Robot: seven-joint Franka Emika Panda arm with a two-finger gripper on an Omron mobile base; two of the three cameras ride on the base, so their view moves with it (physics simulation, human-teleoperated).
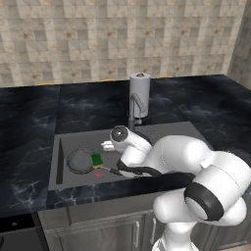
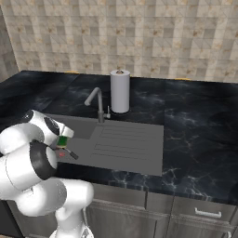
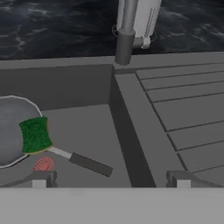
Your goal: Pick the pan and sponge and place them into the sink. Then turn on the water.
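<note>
While pan and sponge lie in sink | pincer wide open, empty | faucet stands upper centre, straight ahead.

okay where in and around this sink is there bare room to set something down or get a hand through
Free: the ribbed drainboard right of the basin, and the basin floor between the pan and the drainboard wall. Crowded: the basin's left end, where the sponge lies at the pan's rim beside the red drain, and behind the sink around the faucet and the pale cylinder.
</note>
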